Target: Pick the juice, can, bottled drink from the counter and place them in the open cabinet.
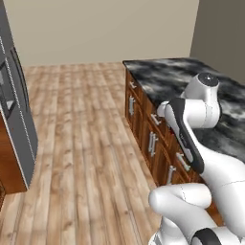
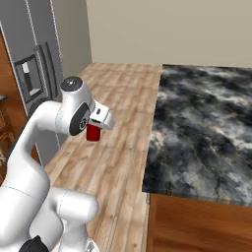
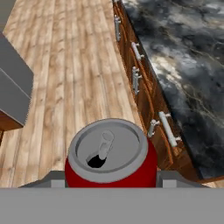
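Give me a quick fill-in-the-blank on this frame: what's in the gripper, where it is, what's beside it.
1. The gripper is shut on the red ____.
2. The held item has a silver top with its tab opening facing the hand camera, and it hangs over the wooden ____, not over the counter.
3. In the hand view, the drawers below the counter carry ____ handles.
4. In the right base view, a grey ____ stands at the left, past the arm.

Missing words: can; floor; silver; refrigerator

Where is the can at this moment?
The can is held in the gripper in the air over the wooden floor, left of the counter in the right base view.
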Tool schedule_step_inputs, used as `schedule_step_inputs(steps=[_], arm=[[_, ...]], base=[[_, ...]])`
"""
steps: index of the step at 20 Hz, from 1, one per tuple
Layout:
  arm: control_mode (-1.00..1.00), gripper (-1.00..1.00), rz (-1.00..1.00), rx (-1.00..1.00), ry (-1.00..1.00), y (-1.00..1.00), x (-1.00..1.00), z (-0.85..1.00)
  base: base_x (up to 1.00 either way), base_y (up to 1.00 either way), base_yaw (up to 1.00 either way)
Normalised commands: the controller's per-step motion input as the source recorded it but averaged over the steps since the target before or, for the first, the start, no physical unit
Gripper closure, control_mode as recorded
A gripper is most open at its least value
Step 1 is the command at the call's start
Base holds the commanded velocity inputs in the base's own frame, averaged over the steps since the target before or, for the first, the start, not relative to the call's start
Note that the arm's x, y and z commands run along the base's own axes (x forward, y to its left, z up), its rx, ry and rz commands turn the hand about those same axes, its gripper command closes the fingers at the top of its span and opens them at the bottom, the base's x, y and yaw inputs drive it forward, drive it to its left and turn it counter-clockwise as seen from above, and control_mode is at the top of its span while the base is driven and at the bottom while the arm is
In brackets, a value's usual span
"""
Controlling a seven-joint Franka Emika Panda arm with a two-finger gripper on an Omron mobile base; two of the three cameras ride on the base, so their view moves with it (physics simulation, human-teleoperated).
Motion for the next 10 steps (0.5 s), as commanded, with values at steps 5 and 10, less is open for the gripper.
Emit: schedule_step_inputs(steps=[5,10], arm=[[1.00,1.00,0.00,0.00,0.00,0.00,0.00,0.00],[1.00,1.00,0.00,0.00,0.00,0.00,0.00,0.00]], base=[[-0.35,0.09,-0.21],[0.10,-0.61,-0.81]])
